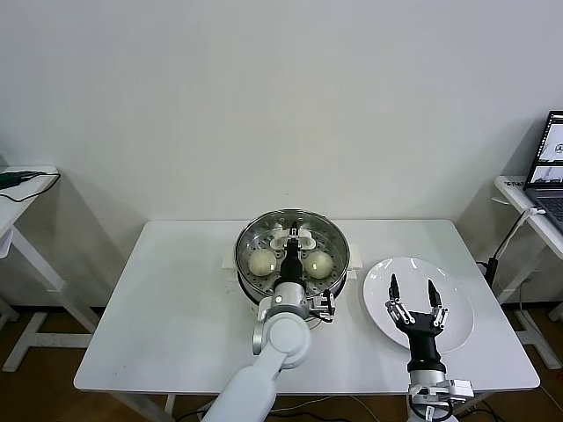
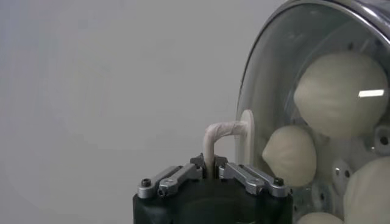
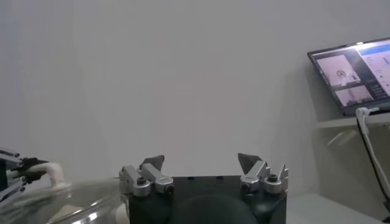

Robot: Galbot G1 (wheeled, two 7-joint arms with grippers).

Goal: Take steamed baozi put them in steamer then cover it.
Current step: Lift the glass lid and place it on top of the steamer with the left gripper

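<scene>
a white table [image 1: 176, 308] in front of a plain wall. at its far centre sits the steamer [image 1: 251, 283], a shiny round steel pot, with the steamed baozi [image 1: 262, 262] inside, seen through a glass lid [image 2: 274, 79] resting over it. the left gripper [image 1: 291, 249] reaches over the middle of the pot, its fingers [image 2: 244, 175] pinched tight on the lid's white handle [image 2: 222, 135]. to the right of the steamer lies a bare white plate [image 1: 457, 303]. the right gripper [image 1: 415, 293] hovers above the plate, fingers spread wide, holding nothing. a laptop [image 1: 550, 167] sits on a side desk at far right.
</scene>
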